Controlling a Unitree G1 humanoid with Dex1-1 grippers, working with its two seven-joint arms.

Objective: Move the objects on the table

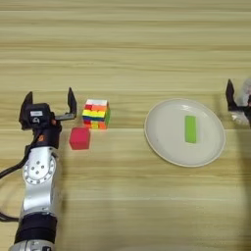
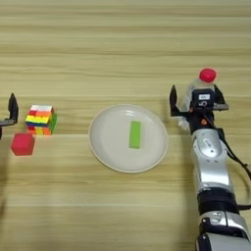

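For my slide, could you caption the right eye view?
Right gripper open around bottle, beside plate.

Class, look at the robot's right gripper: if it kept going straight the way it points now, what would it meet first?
The right gripper points toward the table's far side, fingers open. The clear bottle with the red cap stands directly ahead, so it would probably meet that first; depth is hard to judge.
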